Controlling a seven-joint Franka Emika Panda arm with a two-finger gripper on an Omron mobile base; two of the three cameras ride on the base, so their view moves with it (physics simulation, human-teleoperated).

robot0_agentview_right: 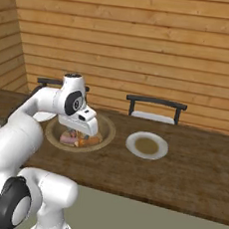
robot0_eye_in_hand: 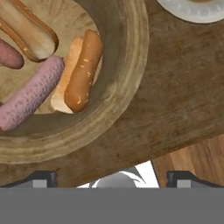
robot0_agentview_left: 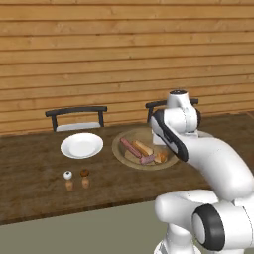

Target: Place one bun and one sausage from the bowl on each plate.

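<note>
End effector (robot0_eye_in_hand: 111,177): jaws spread wide, holding nothing, hovering over the bowl's near rim.
Bowl (robot0_eye_in_hand: 127,87): on the worktop (robot0_eye_in_hand: 183,96), everything here so far.
Nearest bun (robot0_eye_in_hand: 81,70): tilted against the inner wall, beside a pink sausage (robot0_eye_in_hand: 30,94); looks the easiest first pick.
Plates: one (robot0_agentview_left: 82,145) left of the bowl, one (robot0_agentview_right: 147,145) right, both bare, awaiting a pair each.

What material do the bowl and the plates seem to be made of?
The bowl looks like wood with a matte finish: light brown, with grain lines along its thick rim. The plates look like white ceramic or plastic, the right plate brown in the centre; which one, the render leaves open.
</note>
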